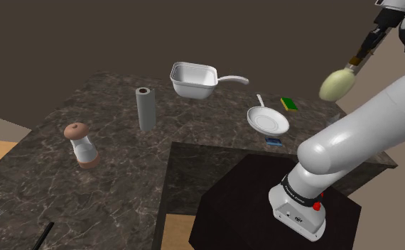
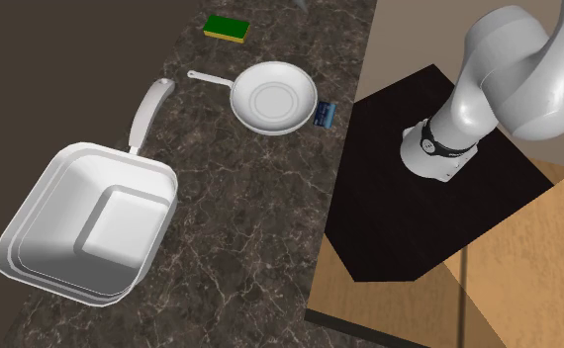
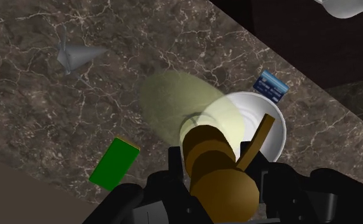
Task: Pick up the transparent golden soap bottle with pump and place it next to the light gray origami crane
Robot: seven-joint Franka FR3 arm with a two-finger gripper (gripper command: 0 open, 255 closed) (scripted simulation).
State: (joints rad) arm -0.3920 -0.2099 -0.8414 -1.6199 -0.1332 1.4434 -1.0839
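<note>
The pale golden, see-through soap bottle with a brown pump [image 1: 337,84] hung in the air, high above the dark marbled stone counter [image 1: 109,163]. It touched nothing but the black two-finger gripper [image 1: 361,55]. In the wrist view the two fingers stood on either side of the brown pump and were clamped on it. The bottle's clear body pointed away from the hand towards the counter.

The picking up therefore looked done, and the bottle was off the surface and held. The placing was not yet done. The light grey folded paper crane [image 3: 76,56] lay on the counter with bare stone all round it and nothing next to it. It was well apart from the round white frying pan [image 3: 261,130] and the small blue card [image 3: 271,84], to one side of which the bottle hovered. The flat green sponge [image 3: 114,163] lay off to one side of the pan and the crane.

By this reading, what remained was to carry the bottle across towards the crane, lower it onto the bare stone just beside it, and let go.
</note>
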